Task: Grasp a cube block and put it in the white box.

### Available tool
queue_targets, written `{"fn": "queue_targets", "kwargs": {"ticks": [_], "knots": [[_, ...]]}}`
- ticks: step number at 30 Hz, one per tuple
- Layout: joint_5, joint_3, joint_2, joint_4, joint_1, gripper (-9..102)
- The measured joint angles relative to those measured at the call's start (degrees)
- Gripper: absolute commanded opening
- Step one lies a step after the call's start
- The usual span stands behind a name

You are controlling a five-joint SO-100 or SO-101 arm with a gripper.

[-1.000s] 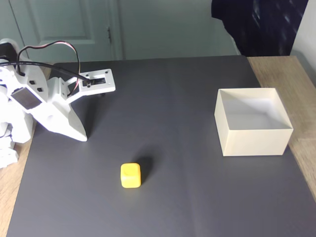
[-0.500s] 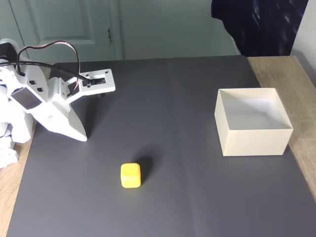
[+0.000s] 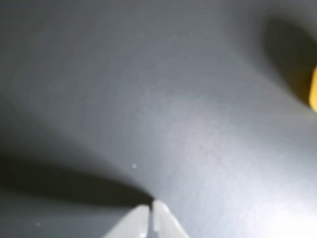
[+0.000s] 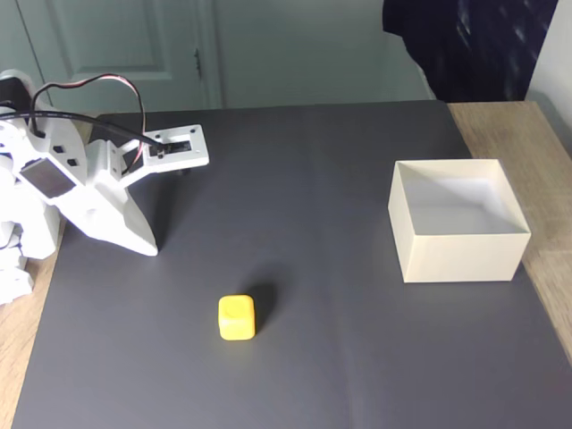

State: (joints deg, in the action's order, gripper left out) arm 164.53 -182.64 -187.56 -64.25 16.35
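A: Largest item first. What is seen?

B: A dark grey mat (image 4: 340,357) is laid over a wooden table (image 4: 500,121), whose bare wood is seen at the right and left edges in the fixed view. A pale door (image 4: 116,45) and a dark cloth (image 4: 465,45) are seen behind it.

A: The arm?

B: A white arm (image 4: 80,197) is folded low at the left of the mat in the fixed view, with red and black wires (image 4: 85,85) looped over it. The gripper (image 4: 154,250) is pointed down at the mat, tip touching or just above it; which one cannot be told.

A: Jaws?

B: Closed with nothing between them. In the wrist view the two white fingertips of the gripper (image 3: 151,204) are seen pressed together at the bottom edge, over bare mat.

A: The white box?

B: The white box (image 4: 460,255) is set upright at the right side of the mat, near the wood edge. Nothing is seen inside it.

A: The cube block?

B: The cube block (image 4: 237,317) is resting on the mat, front centre in the fixed view, well apart from the box and clear of the gripper. A yellow sliver of it (image 3: 313,91) is caught at the right edge of the wrist view, blurred.
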Motion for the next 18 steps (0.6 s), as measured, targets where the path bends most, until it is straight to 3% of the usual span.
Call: {"fn": "queue_targets", "kwargs": {"ticks": [11, 18], "knots": [[-0.1, 0.0, 0.0, -0.3, 1.7, 0], [0.9, 0.0, 0.0, -0.3, -3.0, 1]]}}
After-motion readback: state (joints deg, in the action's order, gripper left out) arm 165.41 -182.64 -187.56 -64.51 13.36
